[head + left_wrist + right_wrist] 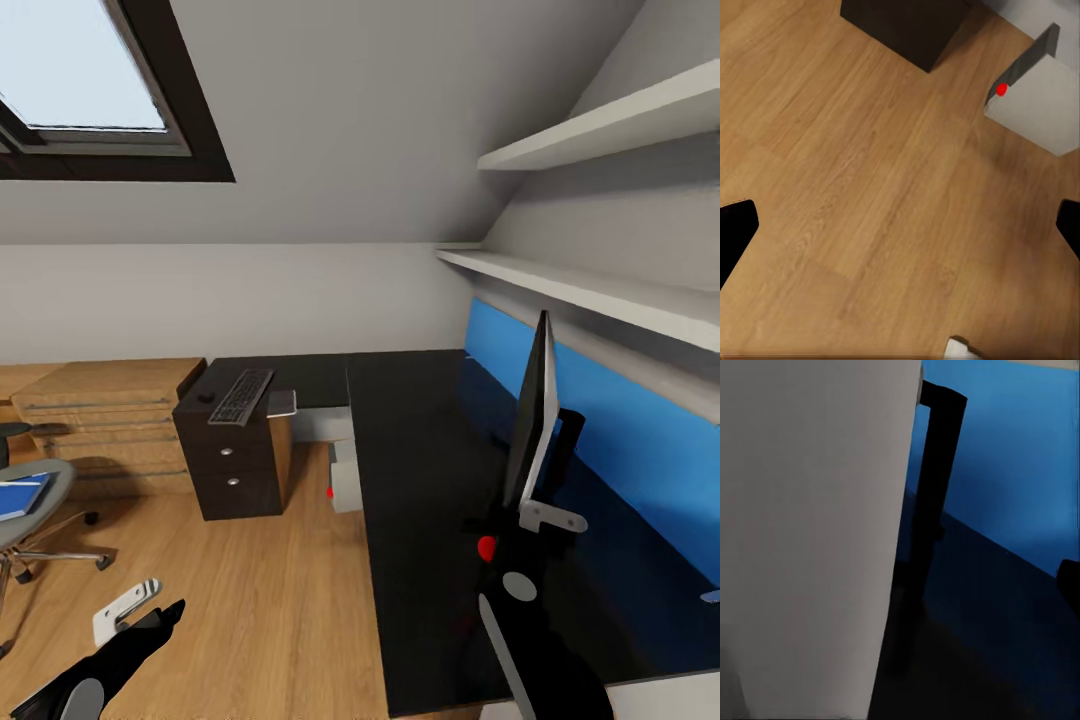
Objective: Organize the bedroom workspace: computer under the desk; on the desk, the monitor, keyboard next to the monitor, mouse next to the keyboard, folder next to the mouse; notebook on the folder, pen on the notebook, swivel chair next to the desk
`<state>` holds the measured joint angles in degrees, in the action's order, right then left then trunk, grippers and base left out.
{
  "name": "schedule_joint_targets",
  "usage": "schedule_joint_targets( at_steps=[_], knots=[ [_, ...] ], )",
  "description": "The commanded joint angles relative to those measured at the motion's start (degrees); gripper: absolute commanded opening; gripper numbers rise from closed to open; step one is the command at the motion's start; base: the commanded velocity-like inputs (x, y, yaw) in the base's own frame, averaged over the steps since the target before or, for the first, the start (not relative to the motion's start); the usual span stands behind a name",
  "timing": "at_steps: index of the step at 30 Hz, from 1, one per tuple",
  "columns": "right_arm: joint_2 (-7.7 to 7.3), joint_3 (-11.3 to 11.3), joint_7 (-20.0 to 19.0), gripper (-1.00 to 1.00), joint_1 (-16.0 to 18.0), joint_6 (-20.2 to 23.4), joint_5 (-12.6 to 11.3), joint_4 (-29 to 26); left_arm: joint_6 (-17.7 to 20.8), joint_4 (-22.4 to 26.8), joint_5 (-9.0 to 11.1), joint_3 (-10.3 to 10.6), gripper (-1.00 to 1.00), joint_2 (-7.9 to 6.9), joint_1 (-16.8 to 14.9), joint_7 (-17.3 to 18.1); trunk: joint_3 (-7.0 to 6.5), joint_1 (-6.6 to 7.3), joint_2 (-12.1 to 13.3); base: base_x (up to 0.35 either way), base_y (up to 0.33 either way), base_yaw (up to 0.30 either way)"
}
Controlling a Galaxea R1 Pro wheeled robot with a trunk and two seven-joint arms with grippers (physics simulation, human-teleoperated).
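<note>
The monitor (533, 420) stands edge-on on the black desk (420, 480), in front of its blue back panel. My right gripper (520, 522) is at the monitor's lower near edge. In the right wrist view the monitor's white back (810, 532) is very close beside its black stem (934, 487), and one fingertip (1069, 585) sits wide out, so the gripper is open. The keyboard (241, 396) and the mouse (205, 397) lie on a dark drawer unit (235, 460). Under the desk stands the computer (346, 480) (1039, 101). The folder (20, 494) lies on the swivel chair (45, 545). My left gripper (140, 607) (900, 232) hangs open over the floor.
Low light-wood cabinets (110, 410) line the back wall left of the drawer unit. Two white shelves (600, 290) run above the blue panel. A skylight (90, 90) is in the sloped ceiling. Wood floor (270, 600) lies between chair and desk.
</note>
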<state>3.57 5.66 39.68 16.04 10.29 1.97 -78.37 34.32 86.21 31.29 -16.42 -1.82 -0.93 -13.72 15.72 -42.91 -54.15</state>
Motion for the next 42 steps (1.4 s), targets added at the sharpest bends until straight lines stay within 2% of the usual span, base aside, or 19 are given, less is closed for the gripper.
schedule_joint_targets(
  at_steps=[1,9,21,42],
  knots=[
    [0.00,0.08,0.31,1.00,0.04,0.52,0.13,0.00,0.27,0.10,0.61,0.00,1.00,-0.01,-0.03,-0.46,0.08,0.00,-0.05,-0.051,-0.218,0.000],
    [0.03,0.14,0.28,1.00,0.04,0.45,0.12,0.59,0.31,-0.22,0.62,0.01,1.00,-0.03,-0.03,-0.43,0.08,0.00,-0.05,-0.071,-0.097,0.000],
    [0.11,0.21,0.26,1.00,0.04,0.43,0.13,0.76,-0.02,-1.13,0.59,0.07,1.00,-0.03,-0.03,-0.48,0.08,0.00,-0.05,-0.057,-0.239,0.000],
    [0.15,0.37,0.25,1.00,0.03,0.43,0.13,0.76,0.05,-1.13,0.61,0.08,1.00,-0.03,-0.03,-0.49,0.08,0.00,-0.05,-0.014,-0.084,0.000]
  ],
)
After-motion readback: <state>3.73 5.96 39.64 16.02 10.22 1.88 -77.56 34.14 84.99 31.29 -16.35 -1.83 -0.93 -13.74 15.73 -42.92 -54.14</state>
